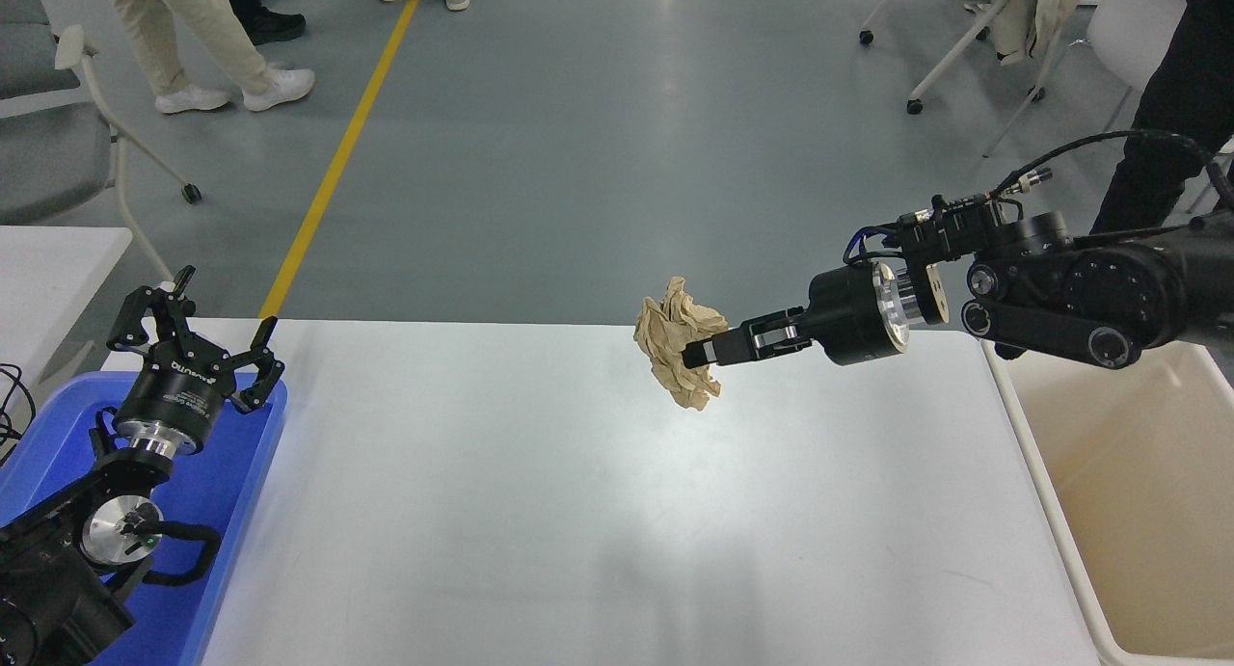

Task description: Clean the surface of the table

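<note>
You have bright, even overhead light, a soft sheen mid-counter point(617, 483), pale glare patches on the grey floor point(665, 30), a faint diffuse shadow near the counter's front edge, sharp focus throughout, no blur, slight wide-angle stretch at your edges.

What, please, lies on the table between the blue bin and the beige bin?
In the head view, nothing: the table is bare from the blue bin to the beige bin. The crumpled paper is held in the right tool.
</note>
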{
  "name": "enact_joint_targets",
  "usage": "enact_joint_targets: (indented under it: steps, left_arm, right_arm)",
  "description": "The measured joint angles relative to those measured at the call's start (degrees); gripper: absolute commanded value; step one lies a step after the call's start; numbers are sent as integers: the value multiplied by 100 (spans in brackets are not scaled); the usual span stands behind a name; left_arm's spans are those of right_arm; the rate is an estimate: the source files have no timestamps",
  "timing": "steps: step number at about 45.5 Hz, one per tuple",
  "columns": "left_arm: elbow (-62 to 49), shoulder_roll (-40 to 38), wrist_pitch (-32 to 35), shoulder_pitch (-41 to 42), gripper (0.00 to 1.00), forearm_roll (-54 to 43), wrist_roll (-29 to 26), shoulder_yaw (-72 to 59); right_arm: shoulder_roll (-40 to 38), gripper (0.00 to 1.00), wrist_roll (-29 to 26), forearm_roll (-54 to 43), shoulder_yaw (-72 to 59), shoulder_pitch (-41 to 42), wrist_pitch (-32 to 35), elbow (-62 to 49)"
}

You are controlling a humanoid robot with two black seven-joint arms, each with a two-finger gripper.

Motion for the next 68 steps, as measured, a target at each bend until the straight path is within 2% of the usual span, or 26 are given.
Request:
enact_joint_targets:
  steps: [14, 24, 41, 52, 68]
  left_arm:
    - [-1, -1, 0, 0, 100, 0, 0, 0]
    - [-2, 0, 0, 0, 100, 0, 0, 0]
    - [-3, -1, -3, 0, 100, -1, 0, 0]
    - [-1, 0, -3, 0, 100, 0, 0, 0]
    - [0, 0, 1, 0, 100, 0, 0, 0]
  right_arm:
    - [-424, 0, -10, 381, 284, -65, 16, -553]
    - [-594, 0, -13, 1030, 343, -423, 230, -1820]
    - [-703, 0, -76, 2031, 587, -1508, 590, -4156]
    - [-761, 0, -459, 2230, 1354, -2153, 655, -5171]
    - [-774, 0, -1137, 2302, 2751, -2758, 646, -5931]
